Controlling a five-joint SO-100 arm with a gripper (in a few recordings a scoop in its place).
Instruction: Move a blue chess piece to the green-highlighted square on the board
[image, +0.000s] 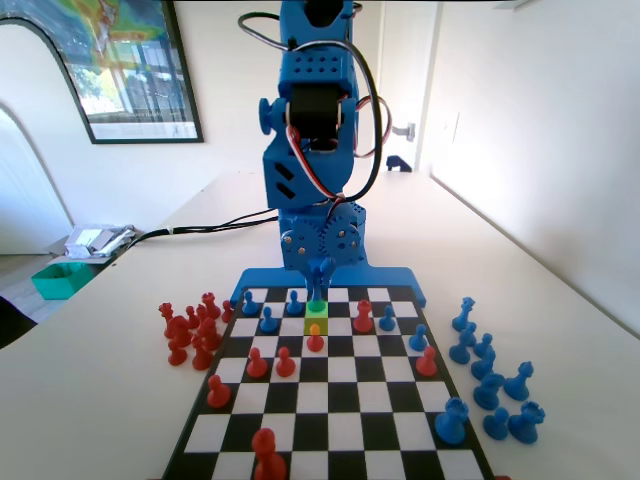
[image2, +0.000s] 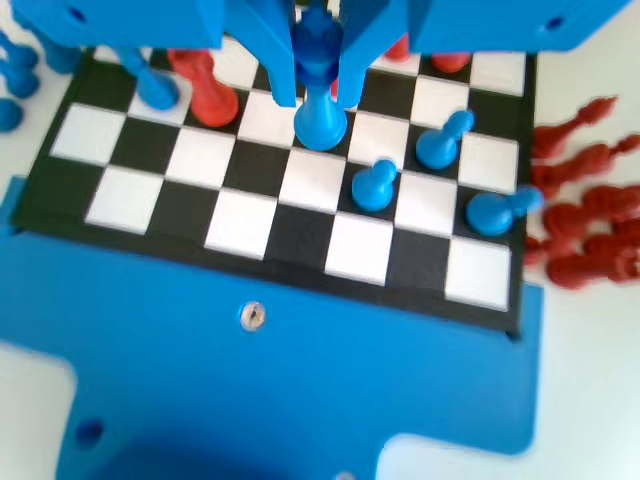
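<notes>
My gripper (image: 319, 278) reaches down at the board's (image: 330, 400) far end and is shut on a blue chess piece (image: 317, 297). That pawn stands upright over the green-highlighted square (image: 316, 312), its base at or just above the surface. In the wrist view the two jaws of the gripper (image2: 318, 95) clamp the pawn's (image2: 320, 122) head and neck, and its flared base sits low over the board (image2: 240, 215). I cannot tell whether the base touches the square.
A red pawn (image: 315, 340) stands two squares nearer than the green one. Other blue pawns (image: 268, 320) (image2: 374, 186) and red pawns (image: 363, 317) surround it. Off the board, red pieces (image: 190, 330) cluster left and blue pieces (image: 490, 370) right in the fixed view.
</notes>
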